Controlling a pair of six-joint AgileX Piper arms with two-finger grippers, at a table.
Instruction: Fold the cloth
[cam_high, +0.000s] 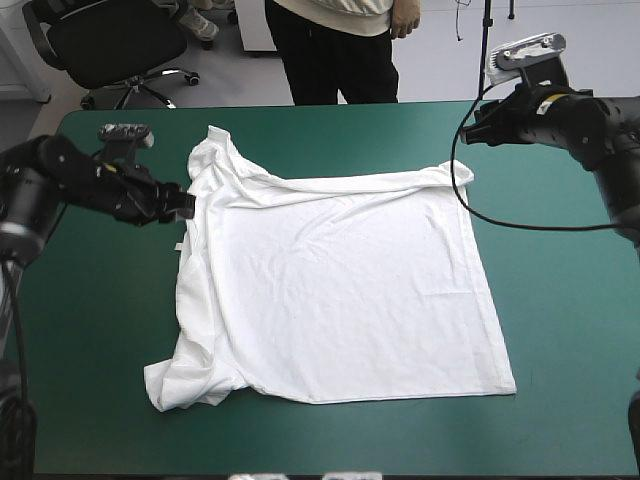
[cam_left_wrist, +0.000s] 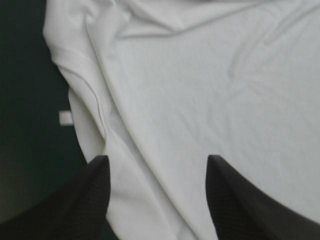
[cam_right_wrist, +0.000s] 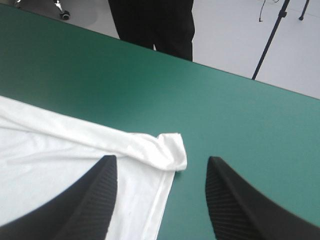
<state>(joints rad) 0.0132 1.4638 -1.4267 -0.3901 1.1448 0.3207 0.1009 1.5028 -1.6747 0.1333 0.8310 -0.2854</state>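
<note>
The white T-shirt (cam_high: 340, 290) lies spread nearly flat in the middle of the table, with its left side and a sleeve (cam_high: 190, 375) folded over in wrinkles. My left gripper (cam_high: 183, 205) hovers at the shirt's far-left edge. In the left wrist view it (cam_left_wrist: 157, 172) stands open over the T-shirt (cam_left_wrist: 200, 100), with nothing between its black fingers (cam_left_wrist: 95, 195). My right gripper (cam_high: 474, 128) is raised just beyond the shirt's far-right corner (cam_high: 458, 172). In the right wrist view it (cam_right_wrist: 161, 167) is open, and that rolled corner (cam_right_wrist: 171, 150) lies just ahead, between the fingers.
A small white tag (cam_high: 180, 247) lies on the teal-green cover (cam_high: 570, 320) beside the shirt's left edge, also seen as the tag (cam_left_wrist: 65, 117) in the left wrist view. Bands of cover show right of the shirt and beyond its far edge (cam_right_wrist: 150, 85).
</note>
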